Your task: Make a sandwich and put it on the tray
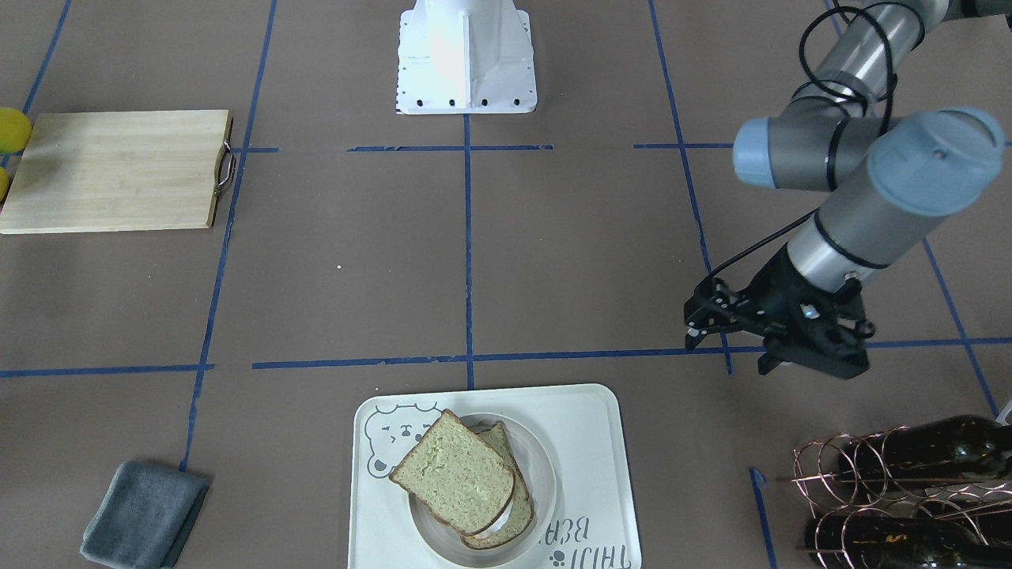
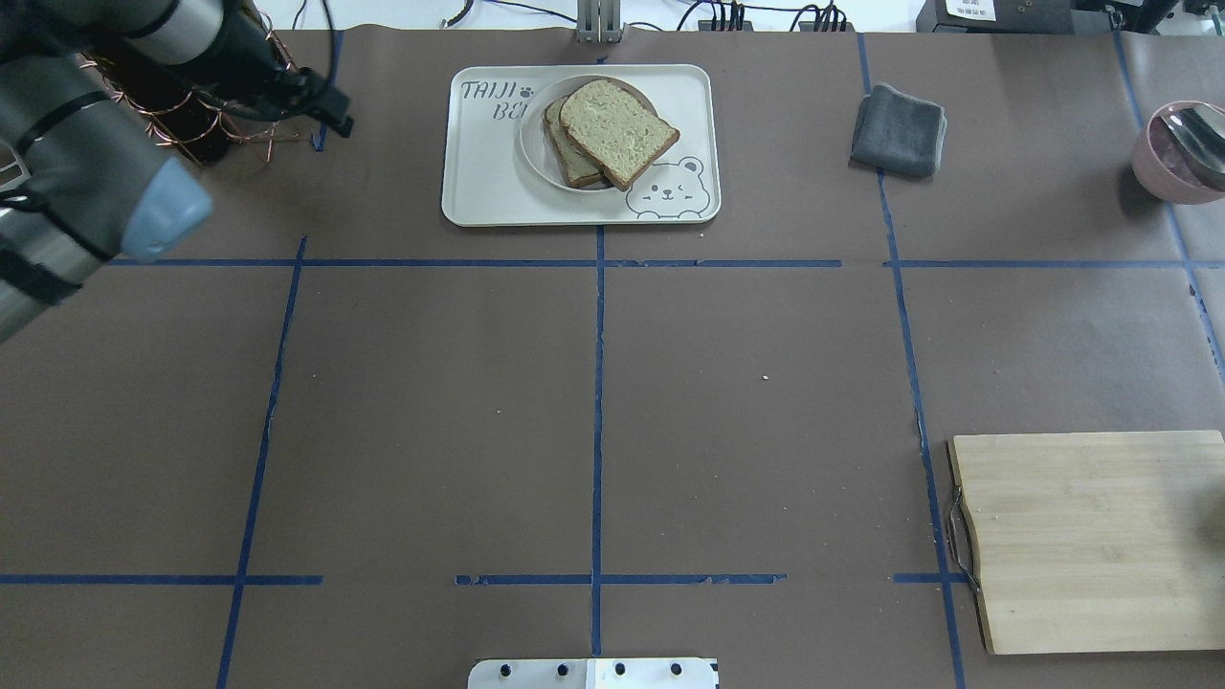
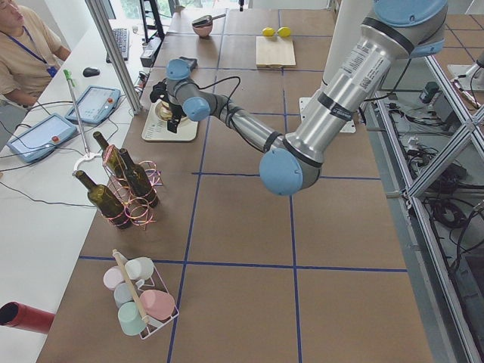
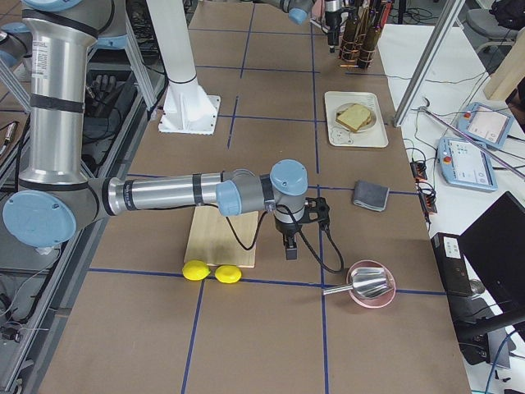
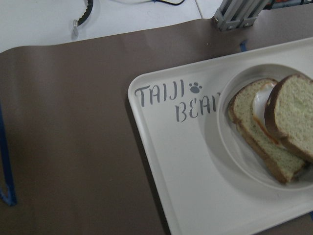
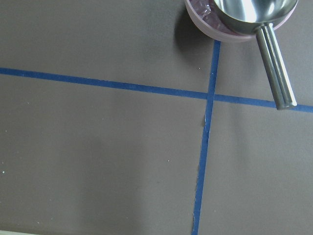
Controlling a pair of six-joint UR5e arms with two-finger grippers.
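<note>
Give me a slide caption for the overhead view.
Sandwich rests on its plate on the tray; left gripper hangs off to one side.

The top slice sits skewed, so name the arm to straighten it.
Left, most likely. The left hand hovers near the tray holding the sandwich; the right hand hangs far off, by the cutting board and pink bowl.

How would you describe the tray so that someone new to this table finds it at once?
Look to the far edge of the table, straight across from the robot's base. There lies the tray, a cream-white rounded rectangle carrying a round white plate with the sandwich. Unlike the wooden cutting board, it bears a grey bear drawing and grey lettering.
</note>
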